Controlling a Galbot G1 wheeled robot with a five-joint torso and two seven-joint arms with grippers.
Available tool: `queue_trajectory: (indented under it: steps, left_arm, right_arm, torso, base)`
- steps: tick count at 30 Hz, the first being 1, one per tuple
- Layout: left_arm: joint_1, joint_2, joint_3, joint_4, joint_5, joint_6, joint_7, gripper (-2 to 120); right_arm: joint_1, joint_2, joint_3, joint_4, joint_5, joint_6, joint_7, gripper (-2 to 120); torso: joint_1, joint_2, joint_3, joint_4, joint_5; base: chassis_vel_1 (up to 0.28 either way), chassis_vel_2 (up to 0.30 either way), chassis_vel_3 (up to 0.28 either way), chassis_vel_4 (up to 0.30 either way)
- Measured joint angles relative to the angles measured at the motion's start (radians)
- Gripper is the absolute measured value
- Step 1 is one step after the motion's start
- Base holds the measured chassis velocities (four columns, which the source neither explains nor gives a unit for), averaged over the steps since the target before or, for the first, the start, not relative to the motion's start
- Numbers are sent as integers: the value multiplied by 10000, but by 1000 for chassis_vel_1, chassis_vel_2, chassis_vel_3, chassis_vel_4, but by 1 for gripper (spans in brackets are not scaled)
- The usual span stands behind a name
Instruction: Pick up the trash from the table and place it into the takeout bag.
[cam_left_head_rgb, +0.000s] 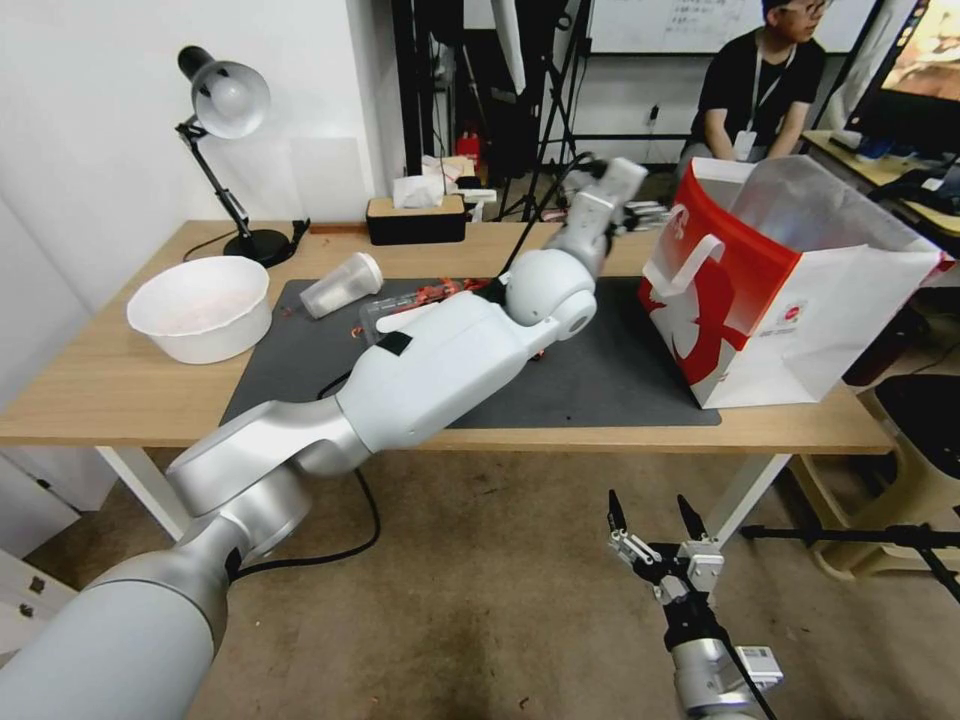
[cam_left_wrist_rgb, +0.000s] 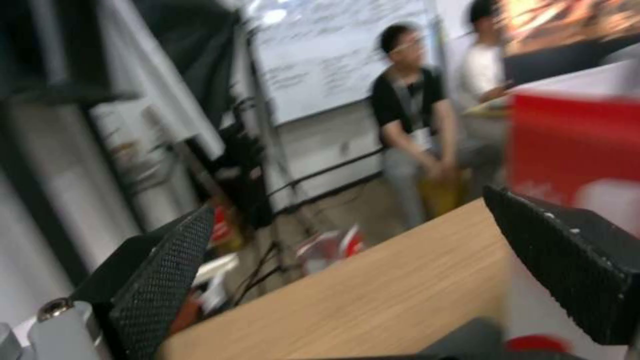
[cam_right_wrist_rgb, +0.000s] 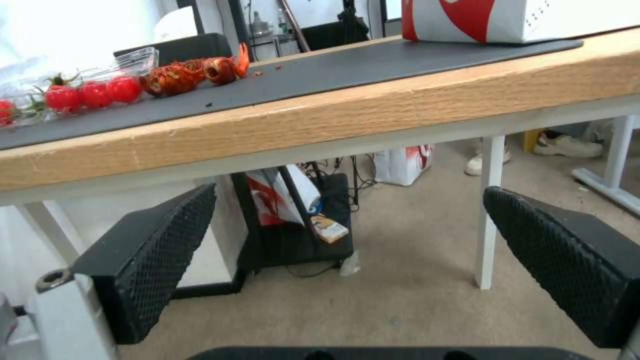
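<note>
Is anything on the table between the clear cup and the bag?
Yes. The left arm reaches over the mat between the cup and the bag, left tool open by its rim. A tray of red scraps sits beside the cup. Right tool hangs below the table.

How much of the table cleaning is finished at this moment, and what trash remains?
Nothing can be confirmed inside the takeout bag; its contents are hidden. The left gripper hovers open and empty over the table, beside the bag. The right gripper waits open below the table edge. Left to clear: the white bowl, the clear plastic cup lying on the mat, and the red scraps.
</note>
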Motion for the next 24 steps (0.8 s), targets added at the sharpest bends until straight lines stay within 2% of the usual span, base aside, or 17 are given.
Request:
queue_trajectory:
  steps: [3, 4, 5, 7, 8, 10, 16, 24]
  left_arm:
    - [321, 119, -309, -379, 255, 385, -902, 100]
    - [321, 119, -309, -379, 255, 385, -902, 100]
    - [405, 136, -370, -454, 241, 464, -1185, 100]
    - [645, 192, -539, -652, 162, 653, -2000, 100]
    - [645, 192, -539, -652, 162, 653, -2000, 100]
    - [1004, 321, -748, -906, 195, 696, -2447, 100]
    - [1706, 675, -1187, -1226, 480, 684, -2630, 100]
    - [2727, 1570, -1981, -1778, 514, 675, -2712, 100]
  right_arm:
    - [2, -20, -6, -12, -2, 0, -10, 100]
    - [2, -20, -6, -12, -2, 0, -10, 100]
    - [1, -35, -6, -18, -1, 0, -11, 100]
    - [-5, -87, -3, -34, -1, 0, -12, 100]
    - [-5, -87, -3, -34, -1, 0, -12, 100]
    - [-15, -128, 10, -40, 8, 0, -13, 100]
    - [-40, -200, 52, -40, 35, 23, -13, 100]
    - [-34, -319, 8, -94, 83, 40, 2, 100]
  torso:
    - [0, 0, 0, -1, 1]
    - [0, 0, 0, -1, 1]
    - [0, 1, 0, 0, 1]
    - [0, 0, 0, -1, 2]
    - [0, 0, 0, -1, 2]
    - [0, 0, 0, -1, 3]
    - [0, 0, 0, 0, 1]
    - [0, 0, 0, -1, 1]
  base:
    - [0, 0, 0, 0]
    - [0, 0, 0, 0]
    - [0, 0, 0, 0]
    - [0, 0, 0, 0]
    - [0, 0, 0, 0]
    - [0, 0, 0, 0]
    - [0, 0, 0, 0]
    - [0, 0, 0, 0]
